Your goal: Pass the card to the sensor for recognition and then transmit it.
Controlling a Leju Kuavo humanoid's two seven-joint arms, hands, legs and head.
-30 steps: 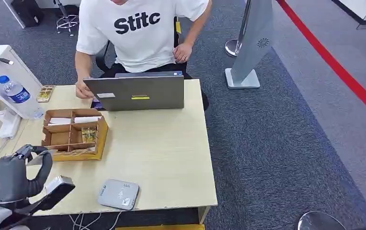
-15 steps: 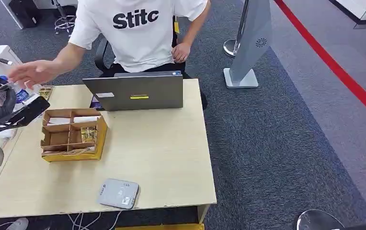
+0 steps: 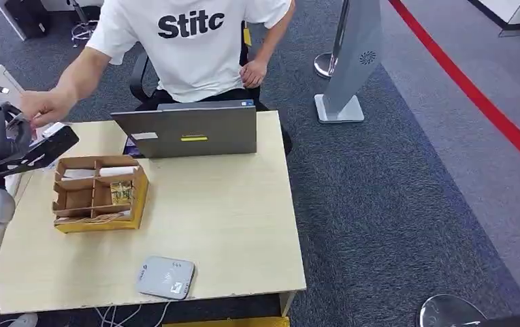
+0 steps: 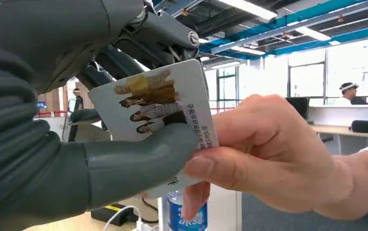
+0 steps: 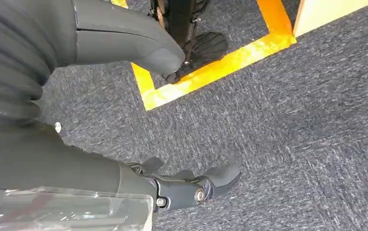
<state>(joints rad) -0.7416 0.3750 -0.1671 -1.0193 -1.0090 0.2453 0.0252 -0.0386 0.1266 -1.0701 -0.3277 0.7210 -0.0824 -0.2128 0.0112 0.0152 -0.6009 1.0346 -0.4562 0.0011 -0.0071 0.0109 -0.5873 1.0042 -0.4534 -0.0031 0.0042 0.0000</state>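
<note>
Person's hand (image 4: 273, 159) now pinching card (image 4: 158, 115), left hand (image 4: 76, 159) (partly covering) gripping.

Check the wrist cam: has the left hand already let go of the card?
No, the left hand holds the card under its thumb while the person's hand pinches its other edge.

The head view is looking down from high at the table (image 3: 230, 225) and the seated person (image 3: 196, 48). The left wrist view is sitting close behind the left hand (image 4: 76, 159), sharing that person's hand (image 4: 269, 159) with the head view. The right wrist view is facing the carpet (image 5: 278, 120) from nearby.
</note>
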